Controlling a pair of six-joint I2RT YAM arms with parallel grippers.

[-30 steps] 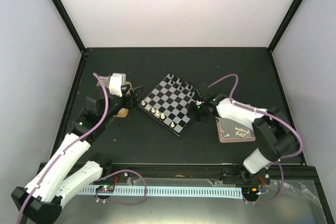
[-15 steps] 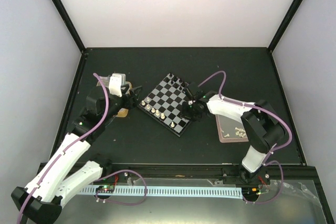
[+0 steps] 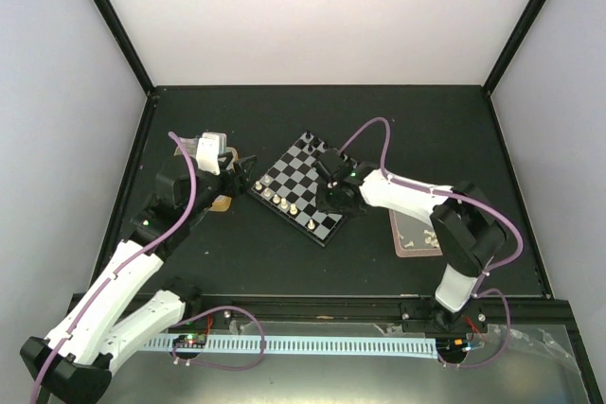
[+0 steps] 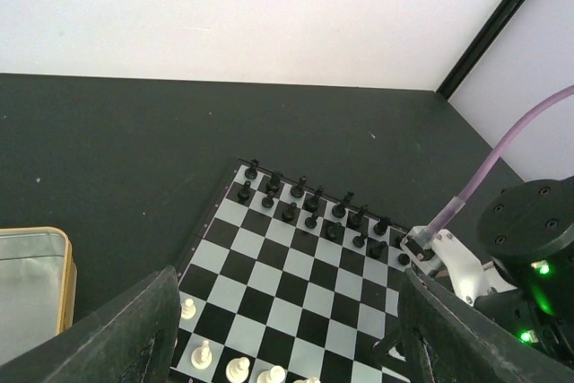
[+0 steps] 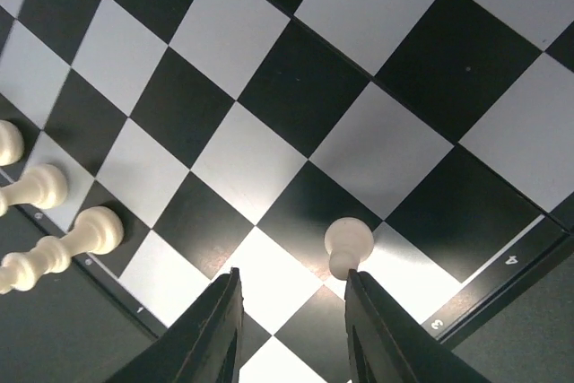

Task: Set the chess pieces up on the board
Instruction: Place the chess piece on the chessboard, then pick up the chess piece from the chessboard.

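The board [image 3: 301, 184] lies turned diamond-wise at the table's middle. Black chess pieces [image 4: 309, 208] fill its far two rows, and a few cream ones [image 3: 282, 201] stand along its near-left edge. My right gripper [image 3: 331, 198] hangs low over the board's right corner, open. In the right wrist view its fingertips [image 5: 369, 302] stand apart over the squares, and a cream pawn [image 5: 348, 244] rests against the right tip only. More cream pieces [image 5: 40, 187] line the left edge there. My left gripper [image 3: 237, 173] hovers open beside the board's left corner with nothing in it [image 4: 287, 347].
A pink tray [image 3: 417, 236] with loose cream pieces lies right of the board, partly under the right arm. A yellow-rimmed tin [image 4: 31, 284] sits left of the board beneath the left arm. Black frame posts and pale walls close in the table.
My right arm has edged slightly further left over the board's right corner, and its jaws have gone from shut to apart beside the pawn. The left arm has stayed still.
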